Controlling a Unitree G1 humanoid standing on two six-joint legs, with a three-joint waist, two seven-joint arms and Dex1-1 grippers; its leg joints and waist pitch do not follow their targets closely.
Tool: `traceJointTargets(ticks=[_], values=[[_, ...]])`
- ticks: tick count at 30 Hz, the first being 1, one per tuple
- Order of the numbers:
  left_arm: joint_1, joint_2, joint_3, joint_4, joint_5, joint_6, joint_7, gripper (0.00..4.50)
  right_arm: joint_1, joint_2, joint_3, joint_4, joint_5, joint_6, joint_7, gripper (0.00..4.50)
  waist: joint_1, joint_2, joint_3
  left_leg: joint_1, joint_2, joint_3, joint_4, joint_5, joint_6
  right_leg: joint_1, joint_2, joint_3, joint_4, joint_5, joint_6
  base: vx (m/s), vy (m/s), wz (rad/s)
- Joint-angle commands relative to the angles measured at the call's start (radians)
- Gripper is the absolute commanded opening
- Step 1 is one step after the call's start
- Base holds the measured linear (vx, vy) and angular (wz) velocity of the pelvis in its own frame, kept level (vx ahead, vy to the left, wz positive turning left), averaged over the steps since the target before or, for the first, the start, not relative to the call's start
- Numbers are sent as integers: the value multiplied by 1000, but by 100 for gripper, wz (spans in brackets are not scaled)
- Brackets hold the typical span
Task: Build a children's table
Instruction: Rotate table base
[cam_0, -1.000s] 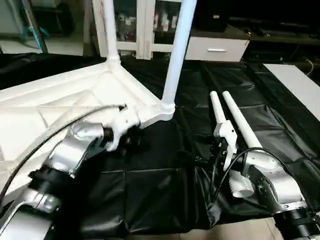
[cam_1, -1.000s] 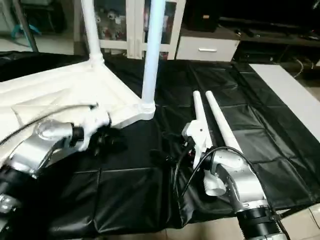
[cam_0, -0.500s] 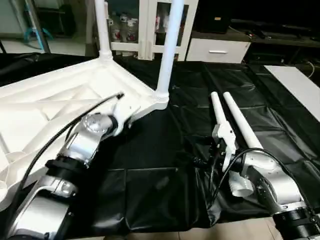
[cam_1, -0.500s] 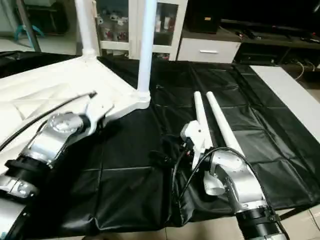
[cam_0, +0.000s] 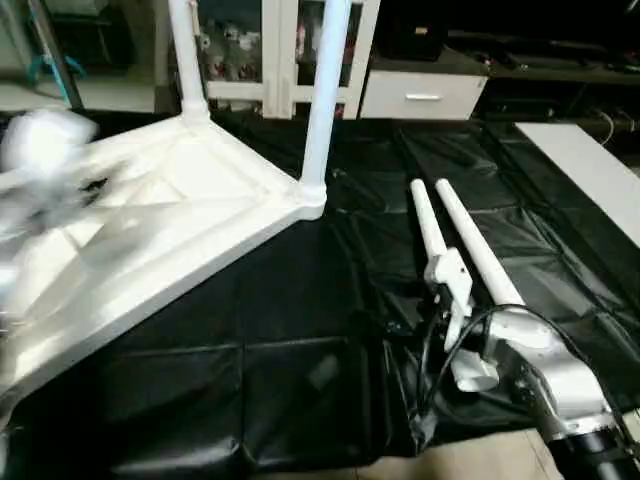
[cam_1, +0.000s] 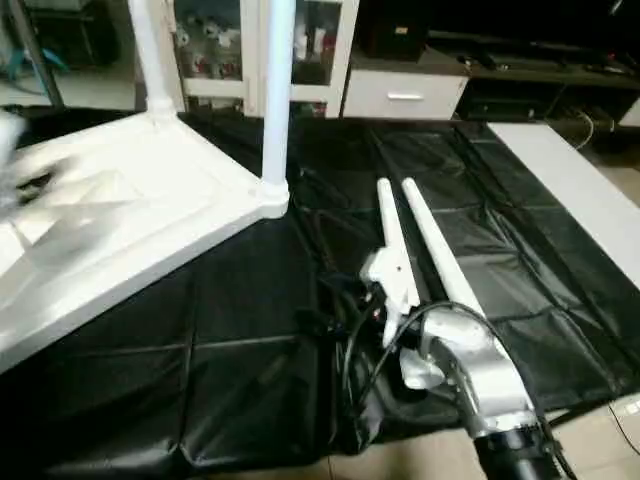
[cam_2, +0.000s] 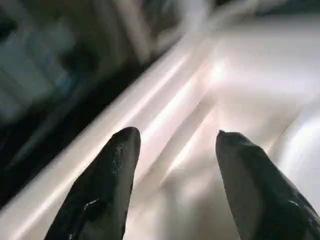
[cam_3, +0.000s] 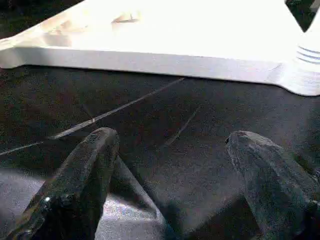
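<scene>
Black sheeting covers the desk, and on its left half lies the white children's table top, upside down with its ribbed underside facing up. Two legs are already standing in its sockets: one at the corner nearest the middle of the desk, another at the far corner behind it. Two loose legs lie side by side on the sheeting to the right of the table top, well apart from it, their thin ends pointing away from the robot.

Over the table top's left part hangs the left hand, its black fingers spread with nothing between them (in the head views it is only a pale blur). Near the loose legs' closer ends, the right hand sits low above the sheeting, fingers wide apart and empty, facing the table top's edge.

Beyond the legs, at the desk's right edge, lies a flat white board. Behind the desk stands a white glass-fronted cabinet.
</scene>
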Motion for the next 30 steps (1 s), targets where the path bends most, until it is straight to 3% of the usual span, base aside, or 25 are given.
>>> traceJointTargets(ticks=[1, 2, 3, 6, 8, 11, 17, 18, 22, 24, 25, 26, 28, 30], values=[[26, 35, 32, 18, 14, -2, 18, 275, -9, -4, 6, -8, -1, 5, 5, 380, 2, 34, -55, 21, 22, -6, -82, -287, -30, 37, -40, 35, -58, -169, -163, 0, 0, 0], [46, 59, 48, 38, 22, -9, 43, 275, -11, -4, 7, -6, -1, 4, 6, 380, 7, 37, -54, 28, 23, -3, -82, -308, -33, 30, -39, 35, -59, -160, -171, 0, 0, 0], [65, 83, 75, 69, 31, -11, 84, 275, -13, -4, 9, -5, -1, 4, 7, 380, 15, 31, -52, 26, 23, -4, -84, -322, -32, 32, -41, 35, -58, -170, -170, 0, 0, 0], [89, 126, 100, 138, 72, -20, 172, 275, -16, -6, 15, -2, -2, 4, 11, 380, 26, 32, -49, 34, 24, -4, -86, -366, -39, 26, -43, 37, -64, -205, -162, 0, 0, 0], [103, 147, 109, 175, 94, -16, 219, 275, -17, -5, 17, 1, -3, 3, 13, 380, 26, 27, -44, 29, 22, -10, -91, -416, -41, 30, -46, 37, -71, -278, -134, 0, 0, 0], [127, 167, 116, 231, 106, -12, 264, 275, -21, -5, 20, 4, -5, 3, 17, 380, 29, 26, -42, 37, 25, -15, -93, -466, -51, 22, -52, 39, -80, -343, -122, 0, 0, 0], [143, 162, 58, 296, 109, -7, 198, 275, -25, -12, 24, 8, -4, 0, 20, 380, 37, 28, -39, 40, 25, -23, -98, -526, -58, 18, -59, 41, -93, -433, -107, 0, 0, 0], [149, 137, 40, 292, 87, -8, 122, 275, -24, -15, 22, 6, -3, 0, 21, 380, 39, 32, -39, 40, 26, -24, -98, -530, -60, 17, -59, 41, -92, -429, -110, 0, 0, 0], [170, 96, 11, 224, 38, 30, -1, 275, -23, -20, 19, 6, -3, -1, 21, 380, 43, 32, -37, 44, 28, -24, -100, -551, -72, 15, -64, 43, -94, -436, -131, 0, 0, 0], [223, 83, -30, 80, -20, 108, -106, 275, -22, -22, 16, 4, -1, 0, 19, 380, 45, 35, -31, 44, 28, -27, -102, -593, -70, 14, -63, 41, -98, -477, -126, 0, 0, 0], [223, 83, -30, 80, -20, 108, -106, 275, -22, -22, 16, 4, -1, 0, 19, 380, 47, 34, -31, 51, 28, -27, -100, -617, -68, 11, -64, 41, -103, -513, -121, 0, 0, 0], [260, 85, -58, -18, -54, 137, -158, 275, -21, -23, 14, 2, -1, -1, 17, 380, 49, 33, -33, 51, 28, -28, -99, -612, -65, 11, -67, 43, -104, -519, -118, 0, 0, 0], [284, 89, -76, -87, -83, 172, -192, 275, -20, -24, 13, 1, -2, -1, 17, 380, 51, 36, -32, 47, 30, -29, -102, -605, -67, 14, -67, 43, -102, -516, -121, 0, 0, 0], [321, 105, -103, -173, -110, 203, -257, 275, -20, -25, 12, 1, -2, -2, 17, 380, 60, 37, -30, 53, 27, -27, -101, -621, -65, 8, -62, 42, -107, -530, -113, 0, 0, 0]])
